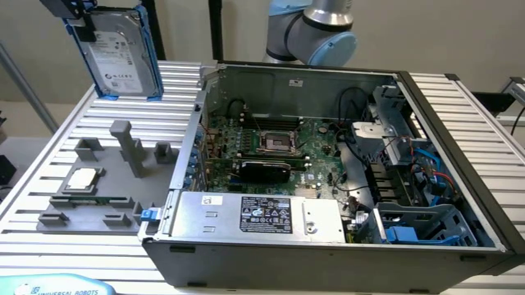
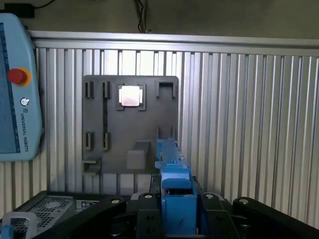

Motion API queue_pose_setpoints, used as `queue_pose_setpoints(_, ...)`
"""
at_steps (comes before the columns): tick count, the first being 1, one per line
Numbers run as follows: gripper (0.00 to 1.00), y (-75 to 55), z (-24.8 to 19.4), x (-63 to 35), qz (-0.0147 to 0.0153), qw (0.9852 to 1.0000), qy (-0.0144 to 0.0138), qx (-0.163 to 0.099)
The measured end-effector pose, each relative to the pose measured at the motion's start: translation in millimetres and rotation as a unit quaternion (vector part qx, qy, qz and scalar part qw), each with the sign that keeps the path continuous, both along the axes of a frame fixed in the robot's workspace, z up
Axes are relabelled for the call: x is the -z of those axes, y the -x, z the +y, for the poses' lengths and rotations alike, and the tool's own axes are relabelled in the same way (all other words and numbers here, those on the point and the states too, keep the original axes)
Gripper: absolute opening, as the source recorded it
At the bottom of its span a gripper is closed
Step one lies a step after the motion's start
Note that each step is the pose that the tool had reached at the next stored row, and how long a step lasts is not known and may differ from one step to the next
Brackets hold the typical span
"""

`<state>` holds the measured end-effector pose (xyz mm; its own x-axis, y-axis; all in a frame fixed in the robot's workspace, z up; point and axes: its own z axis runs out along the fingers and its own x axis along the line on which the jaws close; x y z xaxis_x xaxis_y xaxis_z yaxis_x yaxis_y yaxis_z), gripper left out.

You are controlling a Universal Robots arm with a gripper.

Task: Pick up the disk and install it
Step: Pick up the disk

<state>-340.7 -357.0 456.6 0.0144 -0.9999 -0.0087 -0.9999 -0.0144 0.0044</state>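
My claw grips the disk by its blue frame. It holds the disk upright in the air above the counter, on the exterior view's left, well apart from the open computer case. I judge the hold sits on one end only, so the disk could swing or slip. Its low edge could also catch the case wall or the cables inside.

The tool hangs raised, jaws clamped on the disk. The arm's blue-capped joint sits well apart.
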Motion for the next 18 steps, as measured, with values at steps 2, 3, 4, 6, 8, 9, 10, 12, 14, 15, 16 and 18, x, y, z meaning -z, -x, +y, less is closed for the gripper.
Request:
queue_pose_setpoints(2, 0.33, -9.3, -2.1, -5.3, 0.0001, 1.0, 0.0, 0.0)
queue_pose_setpoints(3, 0.33, -13.9, -3.1, -8.0, 0.0, 1.0, 0.0, 0.0)
queue_pose_setpoints(4, 0.33, -18.1, -4.0, -10.4, 0.0001, 1.0, 0.0, 0.0)
queue_pose_setpoints(6, 0.33, -27.3, -6.3, -15.5, 0.0, 1.0, -0.0001, 0.0)
queue_pose_setpoints(8, 0.33, -36.5, -9.3, -19.5, 0.0, 1.0, -0.0006, 0.0)
queue_pose_setpoints(9, 0.33, -41.0, -10.9, -21.1, 0.0, 1.0, -0.0012, 0.0)
queue_pose_setpoints(10, 0.33, -45.4, -12.4, -22.6, 0.0, 1.0, -0.0019, 0.0)
queue_pose_setpoints(12, 0.33, -54.5, -15.7, -24.9, 0.0, 1.0, -0.0036, 0.0)
queue_pose_setpoints(14, 0.33, -63.5, -19.1, -26.7, 0.0, 1.0, -0.0056, 0.0)
queue_pose_setpoints(15, 0.33, -68.0, -20.8, -27.6, 0.0, 1.0, -0.0066, 0.0)
queue_pose_setpoints(16, 0.33, -72.4, -22.6, -28.3, 0.0, 1.0, -0.0074, 0.0)
queue_pose_setpoints(18, 0.33, -80.9, -26.1, -29.5, 0.0, 1.0, -0.0091, 0.0)
